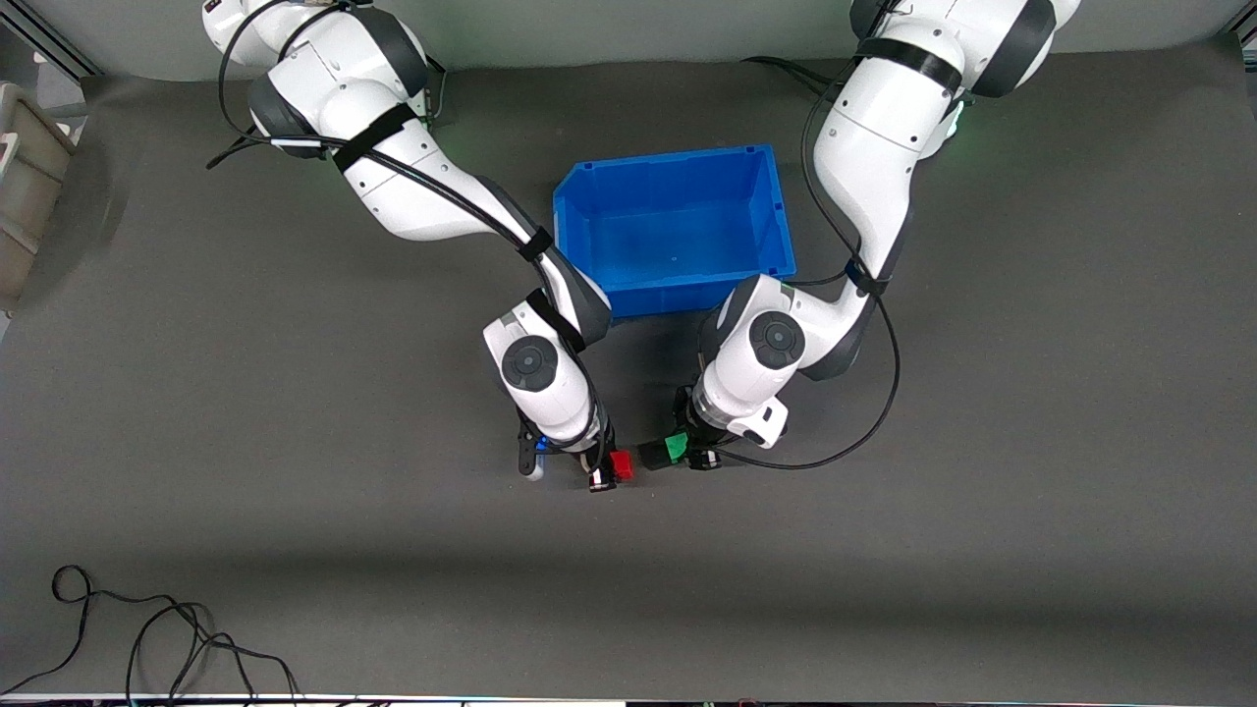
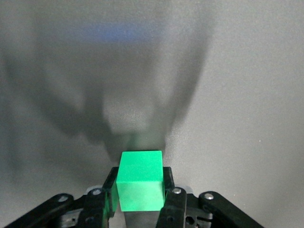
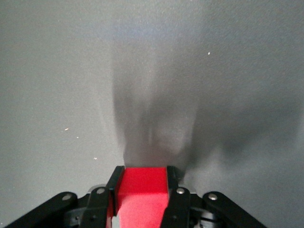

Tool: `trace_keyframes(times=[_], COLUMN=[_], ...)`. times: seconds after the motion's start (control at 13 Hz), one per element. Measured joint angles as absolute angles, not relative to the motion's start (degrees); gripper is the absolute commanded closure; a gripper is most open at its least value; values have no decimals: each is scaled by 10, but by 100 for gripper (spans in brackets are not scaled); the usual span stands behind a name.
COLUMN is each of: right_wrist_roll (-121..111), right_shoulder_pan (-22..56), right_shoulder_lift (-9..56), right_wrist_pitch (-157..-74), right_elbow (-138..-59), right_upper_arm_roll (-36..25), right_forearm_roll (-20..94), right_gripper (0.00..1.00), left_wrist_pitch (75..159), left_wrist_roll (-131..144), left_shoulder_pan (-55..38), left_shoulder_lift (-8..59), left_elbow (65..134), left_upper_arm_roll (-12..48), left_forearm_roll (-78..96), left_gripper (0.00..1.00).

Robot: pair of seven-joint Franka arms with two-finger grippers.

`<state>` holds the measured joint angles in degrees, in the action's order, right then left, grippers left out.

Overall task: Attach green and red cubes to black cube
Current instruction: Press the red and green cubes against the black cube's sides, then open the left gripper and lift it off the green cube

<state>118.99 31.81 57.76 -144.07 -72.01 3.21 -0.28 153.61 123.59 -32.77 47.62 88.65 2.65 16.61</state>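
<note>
I see the grey surface with the blue bin between the two arms, toward the bases. Nearer the front camera than the bin, my left gripper pinches the green cube and my right gripper pinches the red cube, both low over the surface. A dark finger of my left gripper sits touching the green cube, between the two coloured cubes. I can read no writing anywhere.

No legible text or labels
</note>
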Motion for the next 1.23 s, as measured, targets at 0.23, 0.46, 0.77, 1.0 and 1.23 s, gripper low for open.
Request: trace_keyframes(times=[0.23, 0.46, 0.77, 1.0, 1.23], right_wrist_roll=[1190, 1190, 1190, 1190, 1190], right_shoulder_pan=[318, 318, 327, 329, 331], right_shoulder_lift=[578, 578, 578, 578, 578], right_wrist_pitch=[-1429, -1428, -1427, -1427, -1426], right_elbow=[-717, -716, -716, -716, -716], right_upper_arm_roll=[32, 32, 32, 32, 32], right_forearm_roll=[-4, -4, -4, -4, -4], right_gripper=[100, 100, 100, 100, 0], left_wrist_pitch=[1548, 1558, 1552, 1479, 1365], left_wrist_roll=[1204, 1190, 1154, 1088, 994], left_shoulder_pan=[-330, -331, -329, -295, -245], left_shoulder_lift=[478, 482, 482, 471, 425], left_elbow=[886, 886, 882, 870, 867], left_upper_arm_roll=[27, 28, 26, 22, 19], left_forearm_roll=[166, 166, 165, 165, 165], left_gripper=[53, 0, 0, 0, 0])
